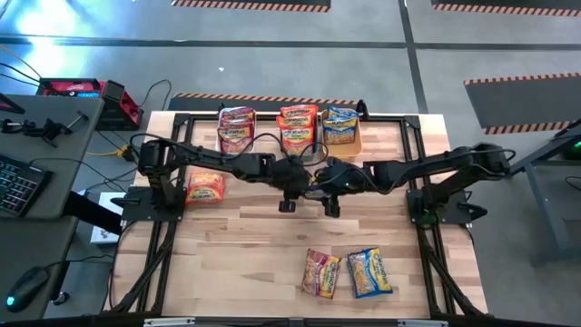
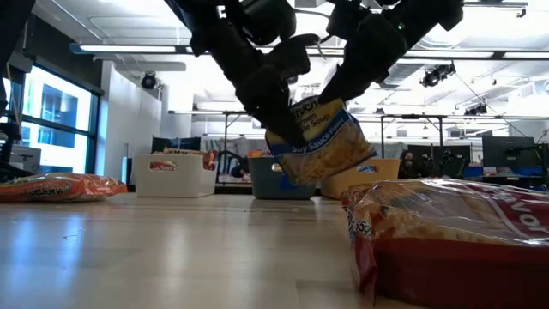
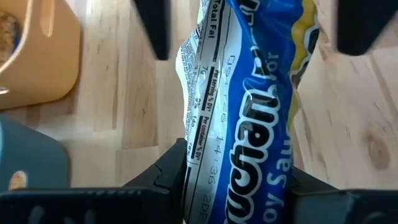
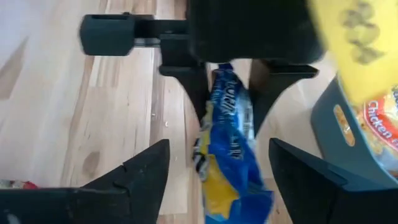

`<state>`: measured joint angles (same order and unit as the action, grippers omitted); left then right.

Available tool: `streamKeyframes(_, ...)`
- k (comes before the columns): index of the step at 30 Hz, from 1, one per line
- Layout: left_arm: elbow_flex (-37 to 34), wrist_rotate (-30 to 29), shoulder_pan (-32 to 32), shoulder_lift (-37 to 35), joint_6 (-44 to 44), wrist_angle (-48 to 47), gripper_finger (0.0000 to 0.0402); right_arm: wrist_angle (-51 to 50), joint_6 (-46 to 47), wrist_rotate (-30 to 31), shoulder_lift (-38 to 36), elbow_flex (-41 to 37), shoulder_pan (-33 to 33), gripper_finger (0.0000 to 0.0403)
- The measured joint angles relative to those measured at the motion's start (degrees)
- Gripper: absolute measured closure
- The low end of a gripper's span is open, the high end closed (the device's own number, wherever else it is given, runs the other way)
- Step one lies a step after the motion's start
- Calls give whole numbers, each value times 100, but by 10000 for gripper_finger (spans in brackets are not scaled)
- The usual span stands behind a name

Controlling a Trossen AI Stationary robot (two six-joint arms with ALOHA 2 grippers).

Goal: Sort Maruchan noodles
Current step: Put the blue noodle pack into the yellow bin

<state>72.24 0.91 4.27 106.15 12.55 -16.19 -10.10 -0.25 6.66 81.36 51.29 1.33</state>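
Note:
A blue-and-yellow noodle packet (image 2: 326, 142) hangs above the middle of the table, and also shows in the left wrist view (image 3: 261, 93) and the right wrist view (image 4: 227, 124). My left gripper (image 1: 289, 191) is shut on it. My right gripper (image 1: 331, 195) is partly open right beside it. Its two fingers (image 4: 149, 174) stand on either side of the packet's free end without touching it. The arms hide the packet in the high view. My left gripper pinches the packet near one end (image 3: 211, 180) between its two fingers. The fingers (image 2: 283, 112) come slanting down from above. The packet is lifted clear of the table and hangs tilted below them, its free end (image 4: 236, 199) toward my right gripper.
At the far edge stand a white bin with pink-red packets (image 1: 237, 127), a teal bin with orange packets (image 1: 298, 125) and an orange bin (image 1: 359, 136) with blue-and-yellow ones. An orange packet (image 1: 204, 187) lies at the left. A pink-red packet (image 1: 320, 272) and a blue-and-yellow packet (image 1: 369, 272) lie near the front.

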Motion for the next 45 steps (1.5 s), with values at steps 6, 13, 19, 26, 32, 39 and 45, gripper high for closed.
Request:
streamKeyframes(6,-1,50,0,0,-62,31,291,-60,285,-101,0,0,-168,175)
streamKeyframes(13,-1,181,2,0,-74,113,291,-51,286,-178,0,0,-183,194)
streamKeyframes(19,-1,366,33,0,-115,249,291,-51,278,-211,0,0,-178,261)
streamKeyframes(26,-1,376,28,0,-182,243,291,-66,173,-233,0,0,-170,298)
streamKeyframes(32,-1,456,22,0,-176,259,291,-24,276,-245,2,0,-170,226)
streamKeyframes(39,-1,662,23,0,-200,328,291,-23,312,-250,2,0,-167,200)
streamKeyframes(45,-1,708,24,0,-258,327,291,106,280,-266,4,-7,-59,297)
